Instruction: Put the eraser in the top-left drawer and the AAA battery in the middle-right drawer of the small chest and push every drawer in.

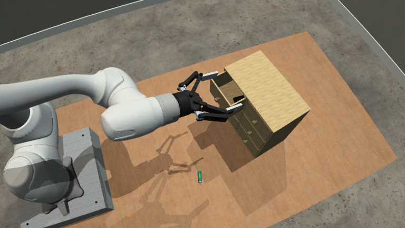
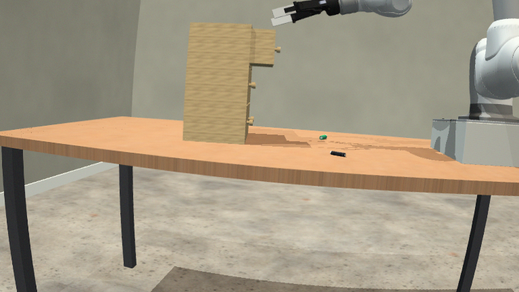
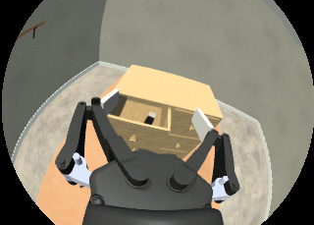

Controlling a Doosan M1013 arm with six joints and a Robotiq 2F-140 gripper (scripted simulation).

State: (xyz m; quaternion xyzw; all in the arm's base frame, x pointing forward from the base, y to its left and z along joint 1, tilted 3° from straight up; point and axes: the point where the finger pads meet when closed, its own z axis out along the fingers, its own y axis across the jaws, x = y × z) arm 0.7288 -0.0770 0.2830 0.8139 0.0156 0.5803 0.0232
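Observation:
The small wooden chest (image 1: 262, 94) stands on the table with its top-row left drawer (image 1: 224, 88) pulled partly out; the other drawers look pushed in. A small object that looks like the eraser (image 1: 238, 97) lies inside the open drawer and also shows in the wrist view (image 3: 149, 118). My gripper (image 1: 222, 92) is wide open and empty. It hovers just above and in front of that drawer, as the side view shows (image 2: 279, 17). A green cylinder, seemingly the battery (image 1: 199, 177), lies on the table in front of the chest.
A small black cylinder (image 2: 338, 153) lies on the table nearer the front edge in the side view; my arm hides it in the overhead view. The robot's grey base block (image 1: 77, 177) stands at the table's left end.

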